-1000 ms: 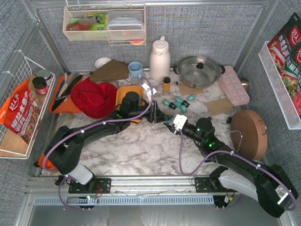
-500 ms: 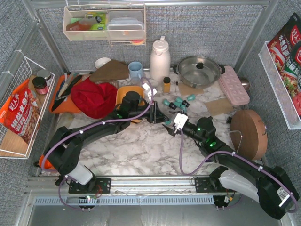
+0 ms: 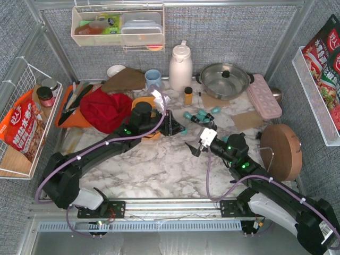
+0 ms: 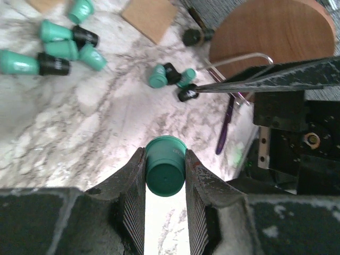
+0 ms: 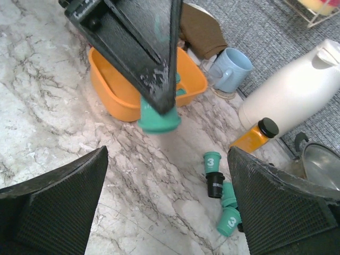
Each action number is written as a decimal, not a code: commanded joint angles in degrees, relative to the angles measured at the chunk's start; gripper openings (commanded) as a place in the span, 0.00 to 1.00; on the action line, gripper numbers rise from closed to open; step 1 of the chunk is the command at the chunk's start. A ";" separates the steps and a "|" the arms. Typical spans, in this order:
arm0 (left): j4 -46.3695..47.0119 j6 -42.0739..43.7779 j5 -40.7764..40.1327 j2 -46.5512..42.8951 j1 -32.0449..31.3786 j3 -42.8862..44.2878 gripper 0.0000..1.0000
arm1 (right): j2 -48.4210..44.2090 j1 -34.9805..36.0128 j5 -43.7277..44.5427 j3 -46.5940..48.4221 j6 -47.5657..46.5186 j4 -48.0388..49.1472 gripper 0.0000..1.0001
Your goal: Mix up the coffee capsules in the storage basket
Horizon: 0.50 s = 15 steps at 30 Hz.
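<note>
My left arm (image 3: 106, 146) stretches from the lower left to the middle of the top view, and my left gripper (image 4: 165, 155) is clamped on a teal capsule (image 4: 165, 172). My right arm (image 3: 265, 186) comes up from the lower right; my right gripper (image 5: 167, 159) gapes wide.

Staged kitchen test cell: marble table (image 3: 159, 170), pot (image 3: 225, 81), thermos (image 3: 180, 66), egg tray (image 3: 264, 95), grey fabric walls (image 3: 223, 32)
</note>
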 commanded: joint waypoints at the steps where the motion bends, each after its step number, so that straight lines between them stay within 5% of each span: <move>1: -3.70 2.40 -10.20 -2.97 0.40 -0.37 0.00 | -2.30 0.05 3.09 0.08 1.84 -0.90 0.99; 15: -2.62 6.42 -43.15 -12.13 3.89 -8.81 0.00 | -1.87 -0.92 29.45 4.91 14.76 -6.64 0.99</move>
